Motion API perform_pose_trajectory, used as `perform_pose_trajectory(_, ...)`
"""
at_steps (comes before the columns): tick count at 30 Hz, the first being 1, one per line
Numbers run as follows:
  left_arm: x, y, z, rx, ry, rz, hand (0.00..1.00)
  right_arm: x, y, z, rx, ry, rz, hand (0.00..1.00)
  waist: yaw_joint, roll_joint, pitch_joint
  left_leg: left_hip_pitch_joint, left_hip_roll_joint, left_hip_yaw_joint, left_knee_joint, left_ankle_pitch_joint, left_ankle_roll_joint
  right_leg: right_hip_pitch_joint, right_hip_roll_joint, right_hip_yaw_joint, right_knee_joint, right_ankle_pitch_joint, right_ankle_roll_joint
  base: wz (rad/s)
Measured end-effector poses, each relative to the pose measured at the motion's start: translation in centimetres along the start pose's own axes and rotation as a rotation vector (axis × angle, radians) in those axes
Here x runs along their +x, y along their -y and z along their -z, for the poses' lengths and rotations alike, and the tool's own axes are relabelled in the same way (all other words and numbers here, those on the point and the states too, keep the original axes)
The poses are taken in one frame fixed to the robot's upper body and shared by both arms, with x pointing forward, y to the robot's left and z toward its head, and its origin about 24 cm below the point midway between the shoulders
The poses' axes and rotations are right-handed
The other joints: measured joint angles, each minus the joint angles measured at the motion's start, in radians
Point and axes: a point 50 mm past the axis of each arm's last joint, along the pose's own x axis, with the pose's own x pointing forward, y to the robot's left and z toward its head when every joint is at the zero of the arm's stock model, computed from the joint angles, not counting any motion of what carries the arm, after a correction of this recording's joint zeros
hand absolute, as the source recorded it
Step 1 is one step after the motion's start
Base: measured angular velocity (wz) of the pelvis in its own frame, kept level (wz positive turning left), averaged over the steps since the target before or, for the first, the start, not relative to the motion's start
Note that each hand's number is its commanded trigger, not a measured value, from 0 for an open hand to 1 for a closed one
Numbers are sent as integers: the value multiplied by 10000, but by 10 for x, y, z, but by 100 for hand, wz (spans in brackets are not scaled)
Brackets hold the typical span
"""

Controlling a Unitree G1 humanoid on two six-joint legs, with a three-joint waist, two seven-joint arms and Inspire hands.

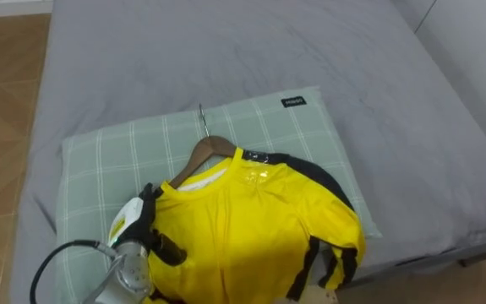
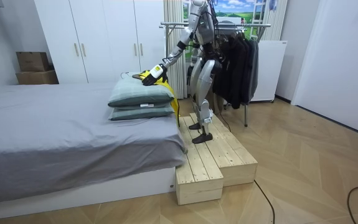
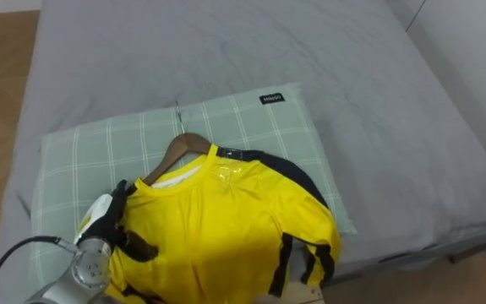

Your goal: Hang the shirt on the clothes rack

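Body, room view: humanoid build with silver-grey shell panels on torso, thighs and shins, darker joints between them, and black feet. Dark straps and cables run up from the shoulders.
Left forearm, eye views: shiny metallic cylinder at the wrist, with a black cable looping off it.
Left hand (image 1: pixel 133 226): white back shell with a yellow patch, black fingers (image 1: pixel 150 196), black thumb.

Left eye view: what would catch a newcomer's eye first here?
A bright yellow shirt on a wooden hanger lies on a green checked pillow on the grey bed. The robot's left hand rests open against the shirt's shoulder at lower left. In the room view, dark clothes hang on a rack behind the robot.
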Motion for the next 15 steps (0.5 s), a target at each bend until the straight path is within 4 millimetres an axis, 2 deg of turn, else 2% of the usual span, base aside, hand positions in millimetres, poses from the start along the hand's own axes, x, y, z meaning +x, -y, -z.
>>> perform_pose_trajectory(15, 2, -6, -5, -420, 65, -715, 0, 0, -2, -1, 350, -25, 101, 0, -115, -39, 41, -379, 9, 8, 278, 18, 23, -442, -25, 24, 386, -50, -3, 0)
